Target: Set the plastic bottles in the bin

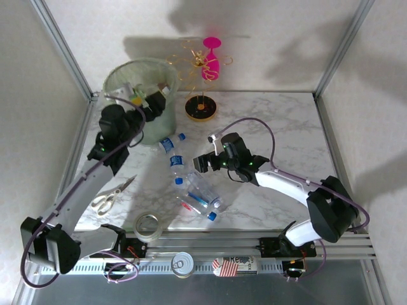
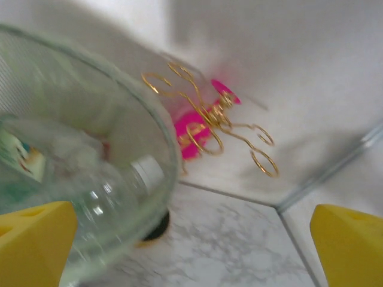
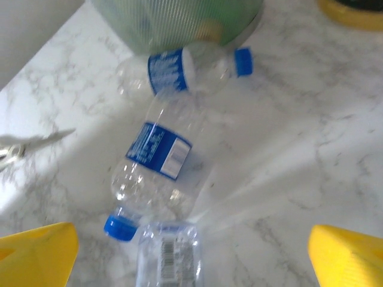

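Observation:
The bin point(image 1: 127, 73) stands at the back left, a translucent green basket with several plastic bottles inside. My left gripper point(image 1: 151, 105) hovers open at its near rim. Between its yellow fingertips point(image 2: 33, 245) lie the bin wall point(image 2: 161, 128) and a clear white-capped bottle point(image 2: 108, 200) inside it, not held. Mid-table, my right gripper point(image 1: 202, 164) is open above loose bottles point(image 1: 179, 165). Its wrist view has one blue-capped bottle point(image 3: 179, 69) against the bin point(image 3: 173, 18), a second point(image 3: 157, 167) below, and a third point(image 3: 169, 257) between the open fingers point(image 3: 350, 251).
A pink goblet point(image 1: 212, 57) hangs on a gold wire stand point(image 1: 201, 108) just right of the bin. Scissors point(image 1: 111, 197) and a tape roll point(image 1: 147, 225) lie front left. One more bottle lies near the front edge. A tin point(image 1: 183, 264) rests on the front rail.

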Robot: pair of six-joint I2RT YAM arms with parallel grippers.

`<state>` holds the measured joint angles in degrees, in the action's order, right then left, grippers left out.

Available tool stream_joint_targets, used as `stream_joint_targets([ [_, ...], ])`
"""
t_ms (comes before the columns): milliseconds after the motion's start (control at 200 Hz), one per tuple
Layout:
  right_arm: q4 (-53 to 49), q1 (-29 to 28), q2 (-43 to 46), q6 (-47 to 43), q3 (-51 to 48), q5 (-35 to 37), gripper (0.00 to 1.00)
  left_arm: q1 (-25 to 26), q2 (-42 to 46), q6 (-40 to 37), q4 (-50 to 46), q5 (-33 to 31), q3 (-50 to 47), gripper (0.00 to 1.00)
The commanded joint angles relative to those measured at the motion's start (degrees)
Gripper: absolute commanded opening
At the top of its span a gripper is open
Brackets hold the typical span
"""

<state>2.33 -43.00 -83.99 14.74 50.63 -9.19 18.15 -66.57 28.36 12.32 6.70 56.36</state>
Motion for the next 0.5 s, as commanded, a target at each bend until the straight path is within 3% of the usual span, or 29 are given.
stream_joint_targets([
  [0,-5.56,0.01,-1.63,-1.07,2.16,-7.04,0.99,4.43,2.88,5.92,6.04,0.4,-7.51,1.0],
  [235,-10.99,-1.93,-5.14,-2.75,3.04,-7.31,0.96,10.93,5.31,13.52,17.04,-7.44,-21.28,1.0],
  [491,-14.1,-2.82,-12.04,-5.21,8.4,-3.92,0.91,12.13,3.92,18.9,22.42,-14.83,-26.02,1.0],
])
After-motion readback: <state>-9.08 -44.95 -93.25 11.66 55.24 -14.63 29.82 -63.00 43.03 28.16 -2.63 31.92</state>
